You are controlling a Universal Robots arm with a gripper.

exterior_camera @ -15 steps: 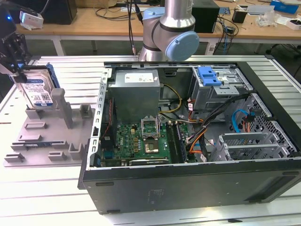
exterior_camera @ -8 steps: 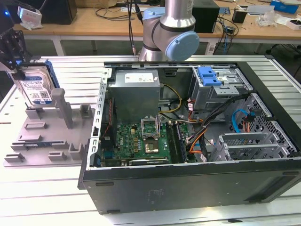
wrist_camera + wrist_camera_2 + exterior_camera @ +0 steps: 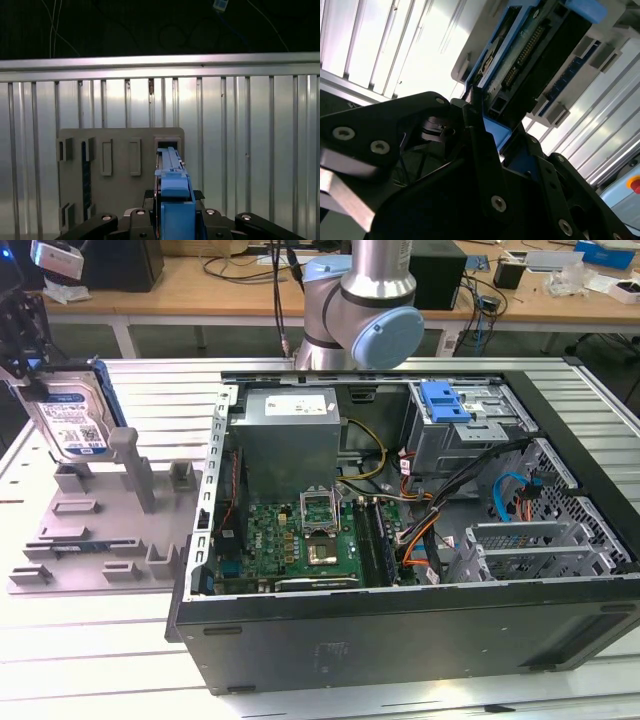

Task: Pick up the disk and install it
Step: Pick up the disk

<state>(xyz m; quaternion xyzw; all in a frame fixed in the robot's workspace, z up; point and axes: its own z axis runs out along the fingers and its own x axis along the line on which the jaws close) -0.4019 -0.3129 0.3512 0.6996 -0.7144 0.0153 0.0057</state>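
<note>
Well off the case (image 3: 400, 630), toward the exterior view's left, the claw (image 3: 30, 375) is clamped on the upper edge of the disk (image 3: 72, 418). The disk stands upright over the grey rack (image 3: 90, 540); I cannot tell whether its lower end is clear of the slot. I judge this to be the pick-up step, with the install not yet done. Reaching the cage (image 3: 470, 435) inside the case probably calls for a straight lift past the rack's posts.
</note>
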